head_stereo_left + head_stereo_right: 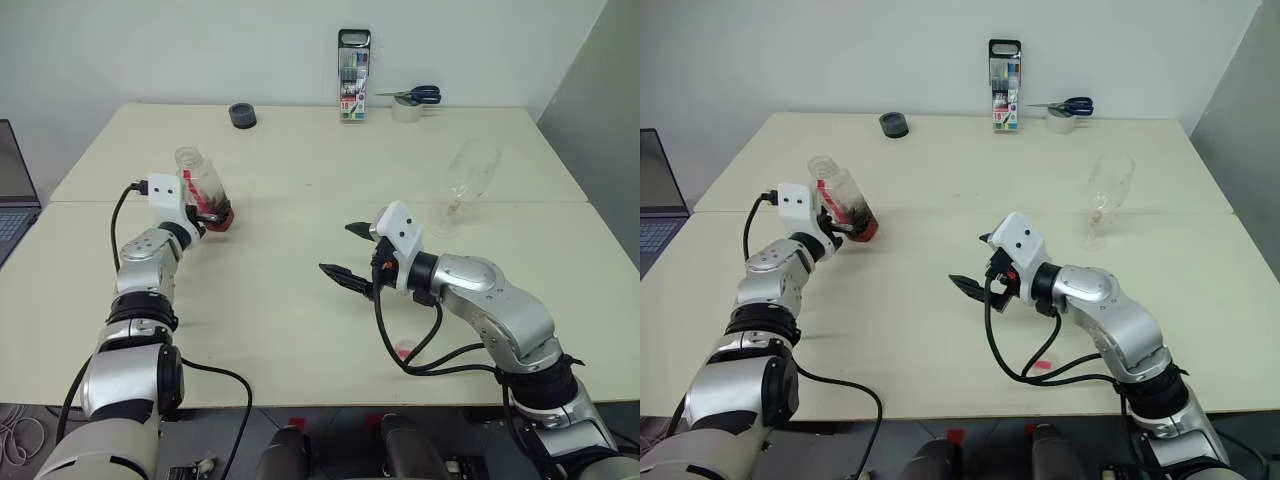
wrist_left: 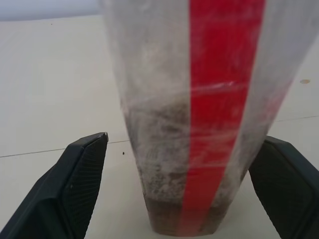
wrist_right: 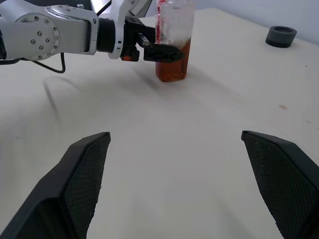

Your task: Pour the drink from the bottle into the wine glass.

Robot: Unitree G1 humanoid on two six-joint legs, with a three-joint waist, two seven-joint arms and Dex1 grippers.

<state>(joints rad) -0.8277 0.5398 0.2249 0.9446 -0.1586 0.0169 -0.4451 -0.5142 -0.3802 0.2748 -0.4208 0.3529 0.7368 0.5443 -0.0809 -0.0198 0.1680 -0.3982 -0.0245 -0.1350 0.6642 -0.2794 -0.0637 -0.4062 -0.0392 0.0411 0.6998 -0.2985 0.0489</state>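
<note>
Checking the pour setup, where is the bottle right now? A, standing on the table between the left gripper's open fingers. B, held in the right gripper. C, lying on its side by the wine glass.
A: the bottle stands on the table between the left gripper's spread fingers.

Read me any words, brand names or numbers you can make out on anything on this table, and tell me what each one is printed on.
No text is clear enough to quote.
Marker pack, standing at the table's far edge: print on its lower front, perhaps a number, too small to read.
Bottle, between the fingers of the left claw: red-and-white label strip, no lettering legible.
Wine glass, tape roll, scissors, black round object: no markings visible.
</note>
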